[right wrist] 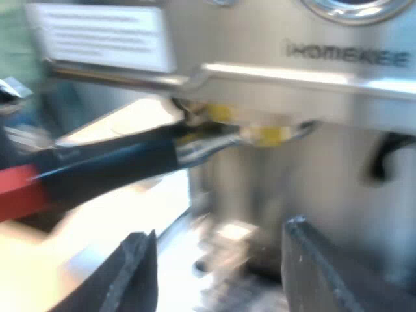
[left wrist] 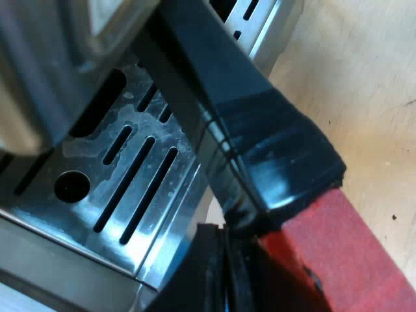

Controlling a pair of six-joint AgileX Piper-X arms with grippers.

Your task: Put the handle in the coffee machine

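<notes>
The metal holder (right wrist: 260, 134) sits up under the espresso machine's (right wrist: 338, 78) front. Its dark handle (right wrist: 117, 162) sticks out sideways and ends in red (right wrist: 16, 192). Seen up close, the handle (left wrist: 279, 162) reaches out past the slotted drip tray, and its red end (left wrist: 344, 253) is over the wooden tabletop. My left gripper (left wrist: 237, 218) is shut on nothing, beside the handle just before the red end, one black finger (left wrist: 211, 273) pressed against it. My right gripper (right wrist: 218, 273) hovers open before the machine's front, below the holder, with nothing between its fingers.
A light wooden tabletop (left wrist: 370, 84) lies beside the drip tray. A white label (right wrist: 97, 36) is on the machine's upper front. A dark steam wand (right wrist: 387, 156) hangs down at the machine's side.
</notes>
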